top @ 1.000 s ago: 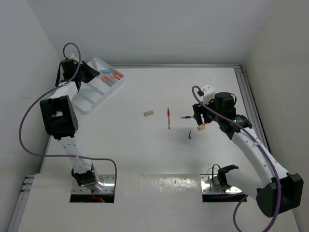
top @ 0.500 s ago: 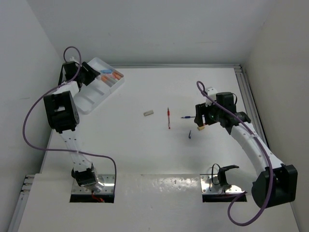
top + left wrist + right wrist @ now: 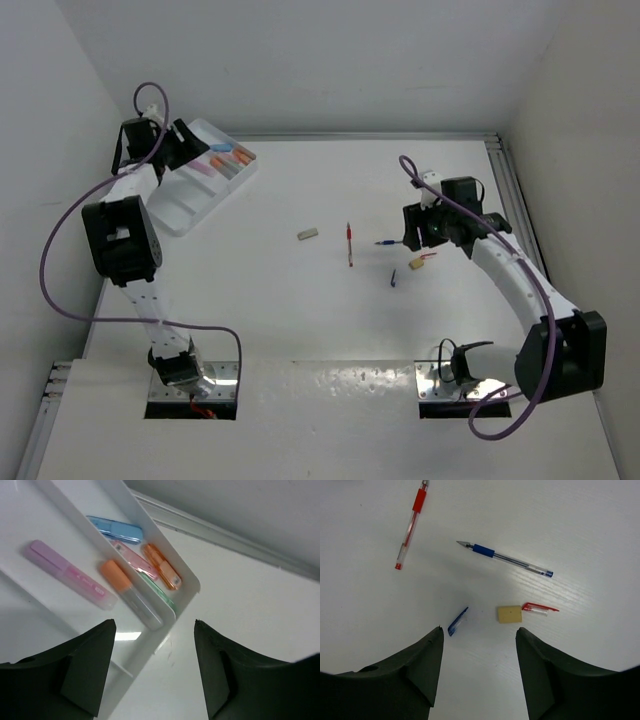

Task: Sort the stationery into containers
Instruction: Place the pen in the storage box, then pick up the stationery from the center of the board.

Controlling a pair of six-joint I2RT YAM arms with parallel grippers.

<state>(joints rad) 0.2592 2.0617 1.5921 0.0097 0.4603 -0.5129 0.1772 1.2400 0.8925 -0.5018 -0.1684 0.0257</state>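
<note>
Though near end effector [image 3: 479,628], eraser [image 3: 509,614] apart

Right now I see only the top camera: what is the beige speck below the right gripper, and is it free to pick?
Observer: The right wrist view shows a small beige eraser. A red pen cap lies at its right edge, touching or nearly so.
Operator: Is the right gripper holding anything?
Observer: No. The right gripper is open and empty, with a blue cap just ahead of one finger.
Operator: And the left side?
Observer: The left wrist view shows the left gripper open and empty above the tray corner. A pink marker and an orange-capped marker share one compartment.
</note>
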